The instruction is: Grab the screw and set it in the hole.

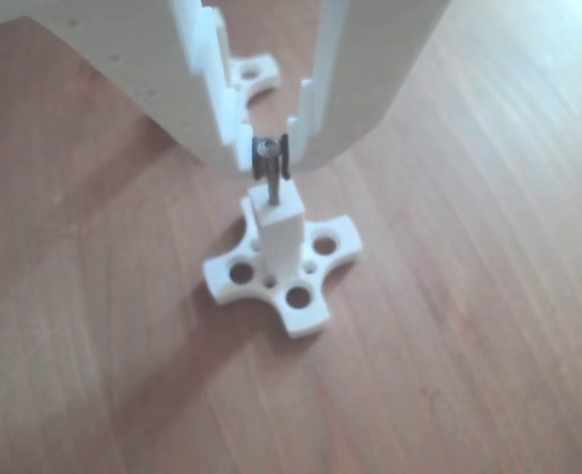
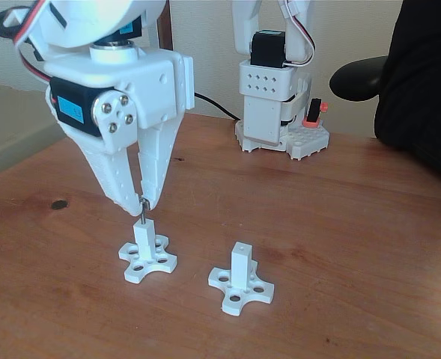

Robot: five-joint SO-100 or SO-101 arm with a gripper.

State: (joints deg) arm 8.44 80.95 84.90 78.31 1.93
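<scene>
Screw standing upright on left post.

The screw (image 1: 270, 176) is thin, dark grey metal with a small round shiny head. It stands vertical, head up, its head end between the closing gripper (image 1: 270, 158) fingertips. Its lower end meets the top of the left white post (image 1: 278, 237); whether it sits in the hole cannot be told. In the fixed view the screw (image 2: 141, 210) is on the near left of the table.
</scene>
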